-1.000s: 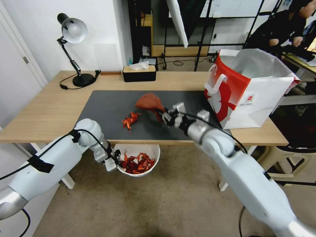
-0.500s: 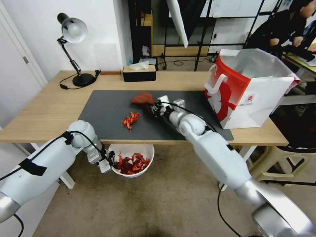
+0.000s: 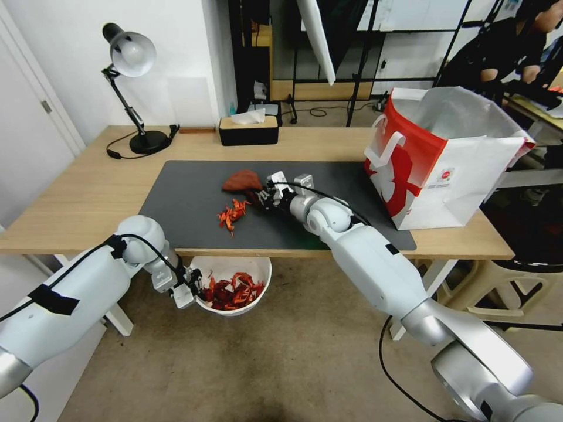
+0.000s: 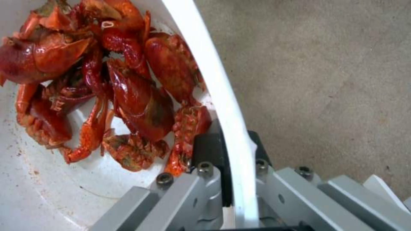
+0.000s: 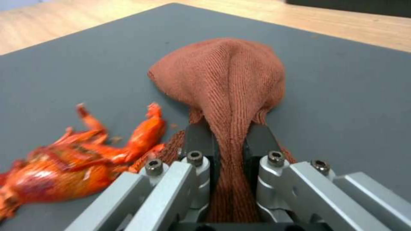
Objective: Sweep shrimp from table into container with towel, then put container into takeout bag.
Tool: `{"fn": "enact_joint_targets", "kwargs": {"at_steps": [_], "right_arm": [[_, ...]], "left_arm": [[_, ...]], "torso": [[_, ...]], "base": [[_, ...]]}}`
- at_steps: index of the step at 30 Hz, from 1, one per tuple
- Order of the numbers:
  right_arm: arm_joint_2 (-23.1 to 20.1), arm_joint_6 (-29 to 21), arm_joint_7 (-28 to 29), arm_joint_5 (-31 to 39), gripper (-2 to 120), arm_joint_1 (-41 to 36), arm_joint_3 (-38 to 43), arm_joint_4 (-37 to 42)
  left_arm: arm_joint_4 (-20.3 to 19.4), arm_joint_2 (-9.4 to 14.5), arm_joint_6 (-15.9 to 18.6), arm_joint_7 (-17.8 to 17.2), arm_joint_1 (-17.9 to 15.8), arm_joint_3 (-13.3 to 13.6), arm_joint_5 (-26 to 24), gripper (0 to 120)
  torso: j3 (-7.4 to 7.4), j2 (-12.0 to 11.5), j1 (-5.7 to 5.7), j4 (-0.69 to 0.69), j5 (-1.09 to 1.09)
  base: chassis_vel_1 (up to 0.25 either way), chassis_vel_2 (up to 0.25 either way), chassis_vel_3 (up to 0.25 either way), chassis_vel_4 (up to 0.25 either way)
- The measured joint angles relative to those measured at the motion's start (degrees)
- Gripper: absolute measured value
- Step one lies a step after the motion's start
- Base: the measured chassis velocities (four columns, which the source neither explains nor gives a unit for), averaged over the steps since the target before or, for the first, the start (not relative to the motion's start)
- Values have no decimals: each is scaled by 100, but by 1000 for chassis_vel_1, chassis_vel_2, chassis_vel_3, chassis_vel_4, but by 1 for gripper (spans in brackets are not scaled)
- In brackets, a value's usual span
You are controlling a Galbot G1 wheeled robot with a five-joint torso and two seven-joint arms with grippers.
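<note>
The round white paper container [image 3: 233, 290] – heaped with glossy red shrimp [image 4: 128, 93] – is clamped at its rim by the left gripper [image 3: 192, 287]; the rust-red knitted towel [image 5: 227, 77] is pinched by the right gripper [image 5: 229, 141], loose shrimp just beside it

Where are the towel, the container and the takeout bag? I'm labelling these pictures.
towel [image 5: 222, 73]: right wrist view, on its bunched knit top, beyond the right gripper [image 5: 229, 142] clamping it.
container [image 3: 258, 271]: head view, on its white rim, below the table edge.
takeout bag [image 3: 469, 170]: head view, on its white side panel.
</note>
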Motion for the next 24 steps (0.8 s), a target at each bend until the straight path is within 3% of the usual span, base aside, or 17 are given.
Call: {"fn": "enact_joint_targets", "kwargs": {"at_steps": [9,24], "right_arm": [[-367,187,-668,-8,7,-87,-236,211],[-632,283,-1223,136,7,-118,-411,392]], "left_arm": [[104,15,-2,1,-169,-9,-26,0],[136,1,-13,-16,-172,-63,-26,0]], "torso": [[0,0,0,0,1],[0,0,0,0,1]], "base": [[0,0,0,0],[0,0,0,0]]}}
